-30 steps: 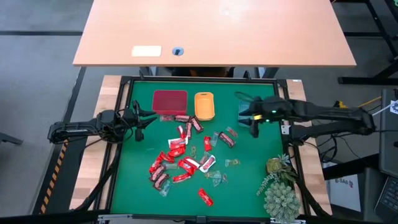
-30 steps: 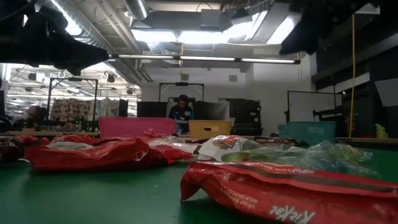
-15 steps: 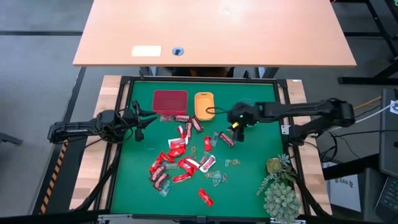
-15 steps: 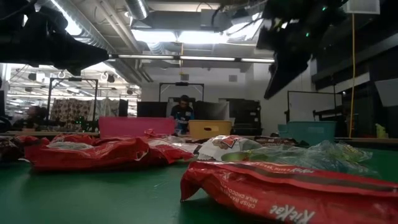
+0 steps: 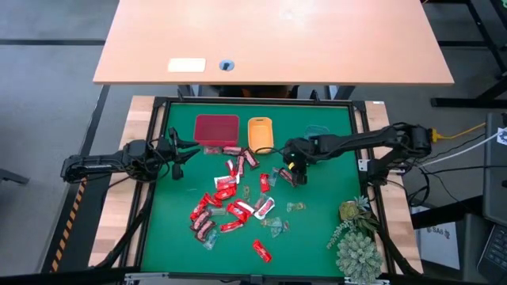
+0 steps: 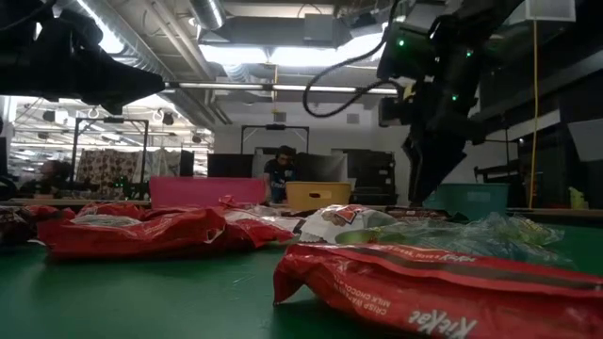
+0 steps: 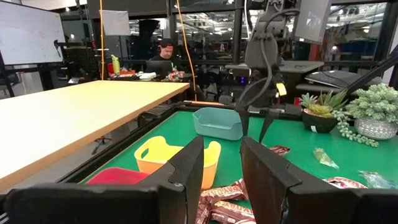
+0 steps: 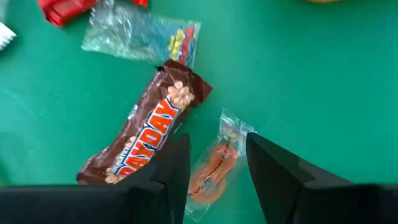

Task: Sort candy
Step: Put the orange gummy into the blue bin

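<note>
Candy (image 8: pixel 214 163) between right hand's (image 8: pixel 214 180) open fingers.

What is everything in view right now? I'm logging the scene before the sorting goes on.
Red tray: one, far side of the green mat, left of the orange tray.
Orange tray: one, far side, centre.
Teal tray: one, far side, right; the right arm partly hides it from above.
Candy: many pieces, mostly red, some brown and clear; scattered mid-mat.
Brown bar: one, below the right wrist.
Clear orange sweet: one, beside that bar.
Plants: green, near right corner.
Wooden table: one, tan, beyond the mat.
Person: one, in the room behind.
Left end effector: open, empty, left edge of the mat.
Right end effector: open, above the clear orange sweet.
</note>
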Tool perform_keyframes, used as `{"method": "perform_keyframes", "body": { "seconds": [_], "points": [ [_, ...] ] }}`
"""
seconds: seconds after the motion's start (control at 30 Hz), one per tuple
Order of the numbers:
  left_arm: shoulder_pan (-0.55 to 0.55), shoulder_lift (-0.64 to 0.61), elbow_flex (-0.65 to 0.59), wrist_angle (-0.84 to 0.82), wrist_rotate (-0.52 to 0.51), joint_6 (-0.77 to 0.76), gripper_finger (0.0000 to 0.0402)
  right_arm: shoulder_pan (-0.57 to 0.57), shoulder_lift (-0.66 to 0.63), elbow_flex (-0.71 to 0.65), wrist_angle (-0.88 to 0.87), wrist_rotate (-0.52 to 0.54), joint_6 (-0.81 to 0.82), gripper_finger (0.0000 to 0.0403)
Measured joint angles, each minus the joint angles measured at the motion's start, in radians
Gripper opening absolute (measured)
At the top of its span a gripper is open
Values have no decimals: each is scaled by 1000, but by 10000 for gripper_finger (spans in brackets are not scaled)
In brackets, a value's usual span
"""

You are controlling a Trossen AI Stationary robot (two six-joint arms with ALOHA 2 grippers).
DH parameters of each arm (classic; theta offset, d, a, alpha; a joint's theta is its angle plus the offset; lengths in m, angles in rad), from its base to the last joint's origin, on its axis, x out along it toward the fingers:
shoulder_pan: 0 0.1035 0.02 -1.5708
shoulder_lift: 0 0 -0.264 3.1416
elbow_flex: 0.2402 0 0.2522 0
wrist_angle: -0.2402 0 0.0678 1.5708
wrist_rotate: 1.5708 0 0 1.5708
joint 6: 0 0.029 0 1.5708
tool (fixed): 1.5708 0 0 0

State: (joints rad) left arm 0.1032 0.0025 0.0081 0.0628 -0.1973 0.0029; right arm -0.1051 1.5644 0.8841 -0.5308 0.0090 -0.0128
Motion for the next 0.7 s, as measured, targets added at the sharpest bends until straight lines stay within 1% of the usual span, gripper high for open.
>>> {"method": "perform_keyframes", "body": {
  "seconds": [0.1,0.23,0.4,0.53,0.7],
  "points": [
    [0,0,0,0,0,0,103,0,23,0,2,11,-1,156],
    [0,0,0,0,0,0,103,0,44,0,2,52,-21,156],
    [0,0,0,0,0,0,103,0,51,0,-2,52,-49,150],
    [0,0,0,-1,0,0,103,0,51,0,-2,51,-52,120],
    [0,0,0,-1,0,0,103,0,51,0,-2,25,-53,61]
  ]
}}
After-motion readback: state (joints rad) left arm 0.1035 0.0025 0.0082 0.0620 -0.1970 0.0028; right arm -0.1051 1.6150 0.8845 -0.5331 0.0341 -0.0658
